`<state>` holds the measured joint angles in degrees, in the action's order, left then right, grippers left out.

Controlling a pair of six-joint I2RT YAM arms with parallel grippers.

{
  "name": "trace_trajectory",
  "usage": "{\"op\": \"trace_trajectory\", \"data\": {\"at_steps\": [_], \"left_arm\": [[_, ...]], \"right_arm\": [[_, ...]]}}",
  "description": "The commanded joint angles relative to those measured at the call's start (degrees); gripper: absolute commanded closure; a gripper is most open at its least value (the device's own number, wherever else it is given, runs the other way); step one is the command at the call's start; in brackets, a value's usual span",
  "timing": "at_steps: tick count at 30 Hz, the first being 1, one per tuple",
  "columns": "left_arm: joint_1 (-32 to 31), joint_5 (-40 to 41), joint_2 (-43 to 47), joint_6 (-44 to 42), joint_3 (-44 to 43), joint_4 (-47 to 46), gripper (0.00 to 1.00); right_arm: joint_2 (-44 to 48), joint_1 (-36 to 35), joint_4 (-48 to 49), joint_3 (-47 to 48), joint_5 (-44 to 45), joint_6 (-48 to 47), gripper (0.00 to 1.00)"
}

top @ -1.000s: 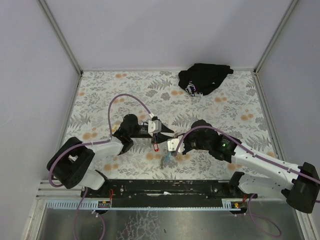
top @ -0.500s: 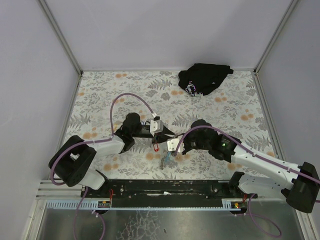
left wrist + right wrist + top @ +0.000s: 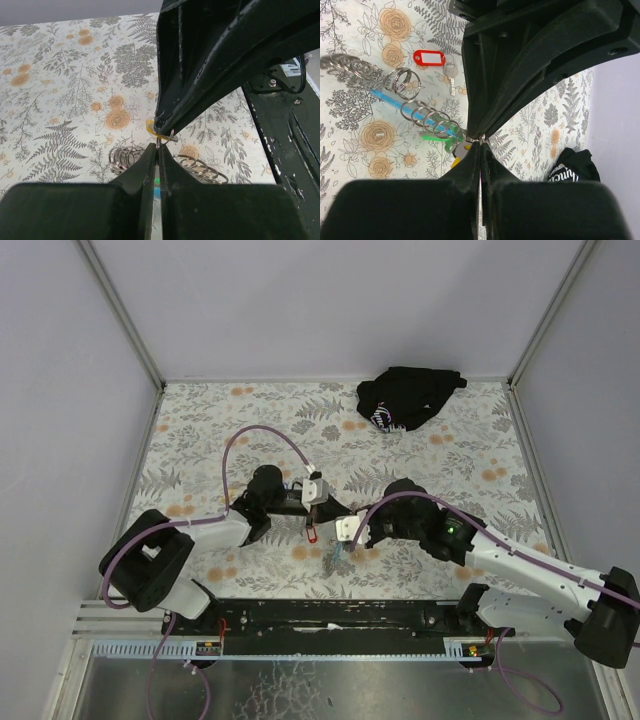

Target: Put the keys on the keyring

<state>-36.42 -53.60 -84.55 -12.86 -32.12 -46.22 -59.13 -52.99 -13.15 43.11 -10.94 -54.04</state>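
The left gripper (image 3: 157, 150) has its black jaws pressed fully together. Its tips meet a small metal ring (image 3: 165, 136), and a yellow plastic tag (image 3: 149, 126) hangs just beside them. I cannot tell which gripper pinches that ring. A small metal key with a red plastic tag (image 3: 429, 58) lies on the floral-patterned table (image 3: 450, 460), near the left gripper's tips and untouched. The right gripper (image 3: 480, 144) is also closed tight, tip to tip with the left. Just beside its tips the keyring (image 3: 420, 112), a chain of metal rings on a light-blue strap, trails away over the table, and a green plastic tag (image 3: 434, 136) lies next to it.
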Motion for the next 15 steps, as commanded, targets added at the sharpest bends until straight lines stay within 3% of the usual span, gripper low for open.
{"op": "trace_trajectory", "data": {"at_steps": [1, 15], "left_arm": [[0.62, 4.98, -0.77, 6.22, 0.63, -6.85, 1.00], [1.14, 17.21, -3.56, 26.84, 5.00, -23.00, 1.00]], "right_arm": [[3.11, -0.63, 1.41, -0.46, 2.56, 2.04, 1.00], [3.47, -1.73, 8.46, -9.60, 5.27, 6.64, 1.00]]}}
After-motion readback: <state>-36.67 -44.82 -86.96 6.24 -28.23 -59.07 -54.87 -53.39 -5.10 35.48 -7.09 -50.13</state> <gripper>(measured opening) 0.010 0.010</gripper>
